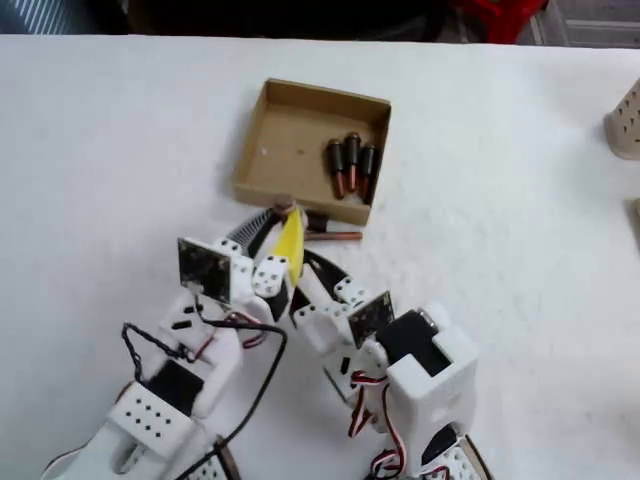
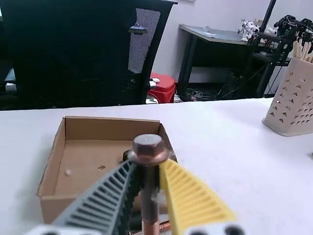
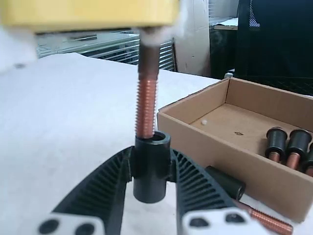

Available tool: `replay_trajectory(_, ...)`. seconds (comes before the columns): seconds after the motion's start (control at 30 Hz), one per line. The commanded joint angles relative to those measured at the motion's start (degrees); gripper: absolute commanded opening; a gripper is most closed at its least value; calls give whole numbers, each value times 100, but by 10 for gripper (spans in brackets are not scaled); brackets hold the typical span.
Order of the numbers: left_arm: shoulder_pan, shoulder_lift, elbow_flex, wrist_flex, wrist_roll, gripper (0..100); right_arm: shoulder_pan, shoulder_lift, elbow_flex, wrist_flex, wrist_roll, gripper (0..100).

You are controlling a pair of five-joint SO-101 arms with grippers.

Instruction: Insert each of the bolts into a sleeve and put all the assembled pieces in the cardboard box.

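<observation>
Behind the white desk (image 1: 520, 250) stands a black mesh office chair (image 2: 73, 49) with a red container (image 2: 164, 88) on the floor beside it. A pale perforated holder (image 2: 293, 103) sits near the desk's far right edge. The cardboard box (image 1: 290, 150) lies open at the middle of the desk. Three assembled pieces (image 1: 352, 165) rest side by side against its right wall, and the remainder of its floor is bare but for a small white bit. Just outside the box's near wall a loose sleeve and a loose bolt lie on the desk, the bolt's copper shank pointing away from the arms' meeting point. Both arms meet just in front of the box. The left claw (image 2: 146, 171), one finger grey and one yellow, is closed tight on a copper bolt (image 2: 148, 149) just below its hexagonal head, and holds it upright with the threads pointing down. The right claw (image 3: 151, 159), with black ribbed fingers, is clamped around a black sleeve (image 3: 150, 181), also upright with its open end up. The bolt's threaded end stands directly over the sleeve and meets its mouth, the tip just inside the opening as far as can be seen, with most of the thread still exposed above it.
</observation>
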Motion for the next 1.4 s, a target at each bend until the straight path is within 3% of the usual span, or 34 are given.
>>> replay_trajectory(0.0,-40,92,-404,-237,70,23,-22,-13,26,-66,-26,18)
replay_trajectory(0.9,-40,127,-290,-273,79,23,-40,-13,26,-75,-26,18)
replay_trajectory(1.07,-40,629,-527,-281,79,23,-40,-13,26,-75,-26,18)
replay_trajectory(1.27,-48,1560,-642,-1099,79,23,-13,-22,26,-75,-26,18)
replay_trajectory(1.37,-57,1631,-633,-1134,79,23,-13,-22,26,-75,-26,18)
